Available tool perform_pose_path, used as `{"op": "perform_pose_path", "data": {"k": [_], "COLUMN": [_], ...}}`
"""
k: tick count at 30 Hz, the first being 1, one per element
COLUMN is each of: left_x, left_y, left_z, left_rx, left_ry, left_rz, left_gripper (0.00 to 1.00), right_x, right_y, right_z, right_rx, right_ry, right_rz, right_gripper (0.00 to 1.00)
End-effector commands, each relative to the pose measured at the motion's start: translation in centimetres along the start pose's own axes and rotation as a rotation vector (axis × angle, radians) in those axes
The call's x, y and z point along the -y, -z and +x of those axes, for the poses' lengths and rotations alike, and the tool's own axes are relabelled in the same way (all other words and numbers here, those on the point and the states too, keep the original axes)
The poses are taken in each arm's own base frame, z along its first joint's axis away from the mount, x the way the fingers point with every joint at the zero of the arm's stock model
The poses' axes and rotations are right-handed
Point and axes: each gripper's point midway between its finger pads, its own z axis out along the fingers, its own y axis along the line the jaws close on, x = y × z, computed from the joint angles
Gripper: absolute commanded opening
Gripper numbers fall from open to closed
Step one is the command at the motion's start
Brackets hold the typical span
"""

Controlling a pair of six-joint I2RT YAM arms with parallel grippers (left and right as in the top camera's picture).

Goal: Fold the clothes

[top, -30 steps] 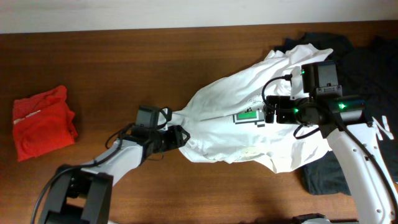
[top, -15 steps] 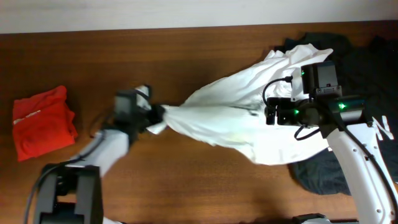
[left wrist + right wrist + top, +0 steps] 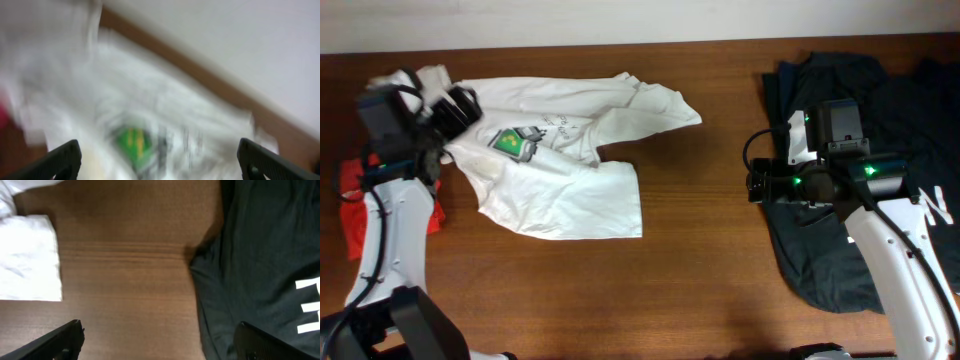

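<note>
1. One white T-shirt (image 3: 560,185) is lying rumpled on the table's (image 3: 700,260) left half, chest graphic (image 3: 513,144) facing up.
2. Left gripper (image 3: 455,105) is hovering at its upper-left edge, jaws spread, gripping nothing.
3. Right gripper (image 3: 757,185) is gaping empty beside the black shirt (image 3: 820,270).

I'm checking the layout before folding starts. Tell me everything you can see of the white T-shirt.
The white T-shirt looks like cotton, with a small green-and-black graphic and grey lettering facing up. It lies unfolded and rumpled on the left half of the wooden table, one part stretching rightward. Its upper left edge bunches at the left gripper, whose fingers look spread in the blurred wrist view. It lies apart from the black shirt.
</note>
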Motion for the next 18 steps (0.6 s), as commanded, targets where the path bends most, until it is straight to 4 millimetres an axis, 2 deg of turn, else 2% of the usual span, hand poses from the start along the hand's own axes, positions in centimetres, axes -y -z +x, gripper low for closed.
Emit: {"op": "perform_pose_path", "data": {"k": [1, 3, 4, 8, 14, 18], "left_x": [0.9, 1.4, 1.9, 3.2, 2.6, 1.9], "left_y": [0.1, 1.0, 2.0, 4.1, 4.8, 4.9], "left_z": [6.8, 11.0, 14.0, 20.6, 27.5, 30.6], "left_rx": [-0.244, -0.403, -0.511, -0.723, -0.83, -0.85], "left_ry": [-0.007, -0.006, -0.015, -0.041, 0.128, 0.181], "left_rz": [-0.034, -0.064, -0.083, -0.135, -0.252, -0.291], "left_gripper": [0.99, 1.0, 0.99, 0.99, 0.99, 0.99], "right_x": [0.4, 0.4, 0.4, 0.4, 0.4, 0.5], "right_y": [0.4, 0.4, 0.4, 0.4, 0.4, 0.4], "right_z": [-0.4, -0.4, -0.4, -0.4, -0.3, -0.2], "right_rx": [0.016, 0.016, 0.015, 0.015, 0.01, 0.007], "right_ry": [-0.016, -0.016, -0.016, -0.016, -0.016, -0.016], "right_rz": [0.019, 0.019, 0.02, 0.019, 0.02, 0.02], "right_gripper": [0.99, 0.99, 0.99, 0.99, 0.98, 0.98]}}
